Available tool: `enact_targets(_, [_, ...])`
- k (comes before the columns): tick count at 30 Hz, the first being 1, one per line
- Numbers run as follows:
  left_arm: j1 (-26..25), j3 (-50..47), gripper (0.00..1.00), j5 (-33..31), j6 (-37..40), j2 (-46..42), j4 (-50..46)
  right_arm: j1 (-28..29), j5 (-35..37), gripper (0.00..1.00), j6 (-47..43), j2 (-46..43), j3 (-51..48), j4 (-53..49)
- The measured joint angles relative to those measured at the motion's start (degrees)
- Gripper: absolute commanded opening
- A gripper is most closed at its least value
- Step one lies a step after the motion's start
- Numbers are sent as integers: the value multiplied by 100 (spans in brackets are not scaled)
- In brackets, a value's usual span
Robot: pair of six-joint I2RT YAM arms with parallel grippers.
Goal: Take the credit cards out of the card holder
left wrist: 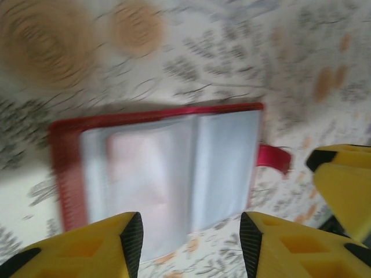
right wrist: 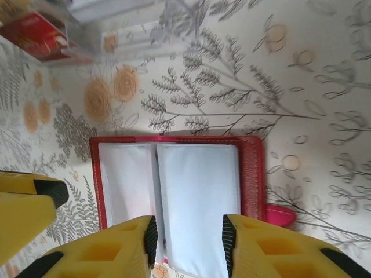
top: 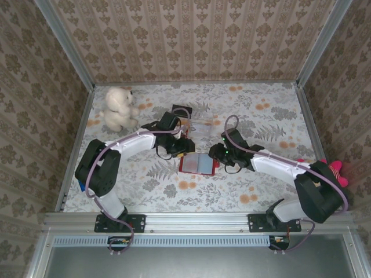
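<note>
Card holder (top: 199, 164) lies open and flat on the floral table (top: 145, 185), about mid-table, red cover down and greyish clear sleeves (right wrist: 197, 191) facing up. It sits just near of the clear tray (top: 200, 124), and its small red tab (right wrist: 280, 215) sticks out on the right side. My two arms reach in from either side and meet over it. My left gripper (left wrist: 191, 242) hangs at the holder's left part. Its fingers are apart with nothing between the pads, and the edge of the sleeves shows through the gap. That view is blurred. A pale pinkish patch (left wrist: 133, 168) shows through one sleeve, but I cannot tell whether it is a card. My right gripper (right wrist: 189, 238) hangs at the holder's right part, also spread, its two black pads (right wrist: 151, 240) straddling the top sleeve page. I cannot tell whether either pad touches the plastic. The two grippers are close together. A yellow finger of the left one shows at the edge of the right wrist view. A red printed packet (right wrist: 40, 35) sits in the tray. Far left on the table, a white teddy bear (top: 119, 108) sits upright, well apart from the holder. A pink soft toy (top: 336, 169) lies at the right edge, beside my right arm.
</note>
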Motion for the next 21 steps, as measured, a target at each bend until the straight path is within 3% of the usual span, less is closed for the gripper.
enact_targets(14, [-46,-173,54,-59,-66,330,-129,275,-439,37,-37,1067,555,-17])
enact_targets(21, [-179,-109,46,66,-72,452,-87,275,-485,37,-39,1235,621,-83])
